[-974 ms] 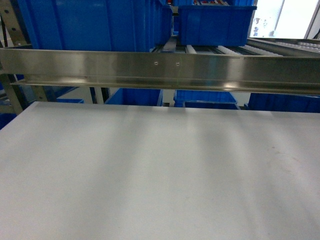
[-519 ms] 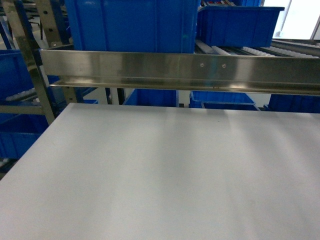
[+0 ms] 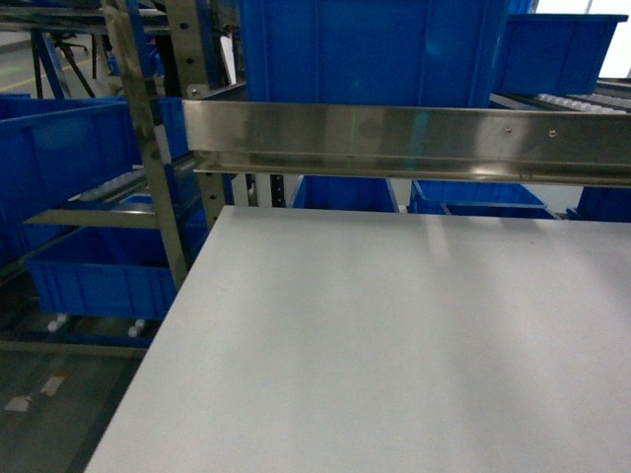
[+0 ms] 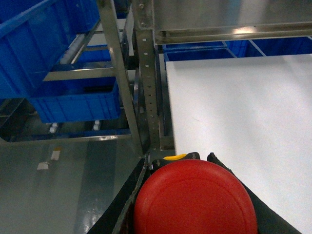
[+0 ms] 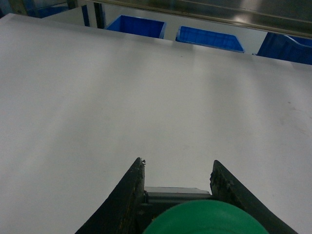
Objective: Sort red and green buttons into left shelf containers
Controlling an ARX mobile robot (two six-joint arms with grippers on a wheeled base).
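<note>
The head view has swung left, bringing the left shelf containers (image 3: 69, 158) into sight. The left gripper (image 4: 187, 163) is clamped on the red button (image 4: 195, 200) past the tabletop (image 3: 414, 345) left edge; the right gripper (image 5: 178, 170) clamps the green button (image 5: 207, 219). Drop-off looks next.

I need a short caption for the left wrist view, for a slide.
Left gripper holding a red mushroom-cap push-button beside the white table, facing a metal shelf with blue plastic bins.

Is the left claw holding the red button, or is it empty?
Holding it. In the left wrist view the red button sits between the two dark fingers of the left claw, its round cap facing the camera.
</note>
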